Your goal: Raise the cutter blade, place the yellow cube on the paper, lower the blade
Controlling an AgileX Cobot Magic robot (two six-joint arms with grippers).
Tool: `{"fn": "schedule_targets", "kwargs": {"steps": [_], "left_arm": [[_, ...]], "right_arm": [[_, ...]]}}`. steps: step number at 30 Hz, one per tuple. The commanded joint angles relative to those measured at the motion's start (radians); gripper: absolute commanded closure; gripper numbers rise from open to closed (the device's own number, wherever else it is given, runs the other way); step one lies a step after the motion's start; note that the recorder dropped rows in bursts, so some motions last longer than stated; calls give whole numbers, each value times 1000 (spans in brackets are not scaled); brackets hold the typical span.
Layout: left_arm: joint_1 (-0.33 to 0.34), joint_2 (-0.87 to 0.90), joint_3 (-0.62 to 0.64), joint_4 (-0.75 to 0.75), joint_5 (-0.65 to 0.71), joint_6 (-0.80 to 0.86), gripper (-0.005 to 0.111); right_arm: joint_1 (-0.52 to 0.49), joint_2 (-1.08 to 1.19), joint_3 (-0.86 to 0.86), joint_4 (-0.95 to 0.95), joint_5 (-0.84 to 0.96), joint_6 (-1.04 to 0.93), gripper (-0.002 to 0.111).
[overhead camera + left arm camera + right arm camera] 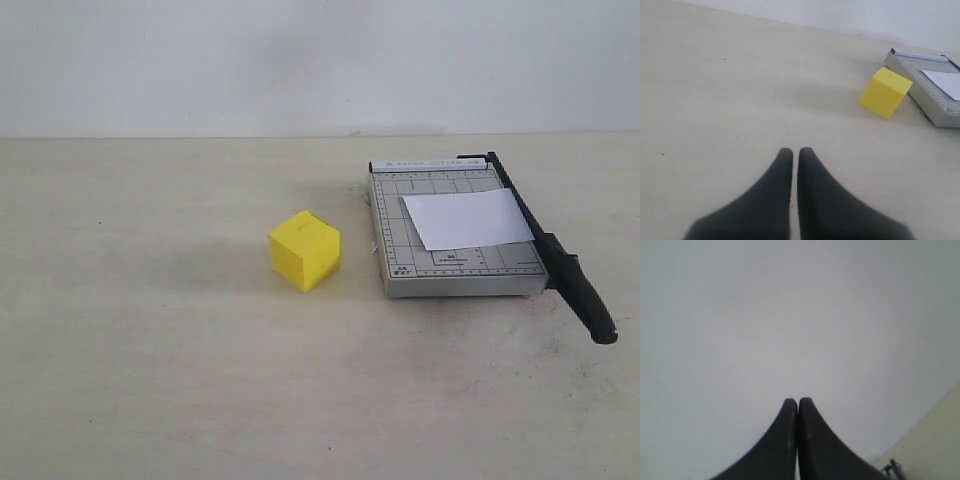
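**Both claws closed and empty, cube on the table, blade down**

My left claw [791, 152] is closed: the two dark fingers stand side by side with only a thin line between them, and nothing is held there. It hangs over the bare pale table [715, 125]. Ahead of it and to one side, well apart from the fingertips, the yellow cube [885, 93] sits on the table, just beside the corner of the grey board [935, 111].

My right claw [798, 402] is also closed, the fingers pressed together and holding nothing. It faces the plain white wall [790, 315]. Only a strip of table shows at one corner of this view.

In the exterior view neither claw shows. The yellow cube [304, 250] rests on the table to the left of the grey board [398, 245], near it but not touching. The paper [468, 218] lies on the board, a little skewed. The cutter blade [560, 265] lies flat along the right edge of the board, and its thick handle reaches out past the front corner.
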Motion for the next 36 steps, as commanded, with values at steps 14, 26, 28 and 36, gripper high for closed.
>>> {"fn": "schedule_targets", "kwargs": {"steps": [14, 26, 28, 36], "left_arm": [[-3, -3, -3, 3, -14, -6, 102], [-3, -3, -3, 3, -14, -6, 102], [-3, -3, -3, 3, -14, -6, 102], [-3, -3, -3, 3, -14, -6, 102]], "right_arm": [[-3, 1230, -246, -664, -162, -84, 100], [-3, 1310, -261, -794, -223, -171, 50], [-3, 1329, -261, -794, -245, -146, 50], [-3, 1300, -261, -806, -362, -355, 50]]}}
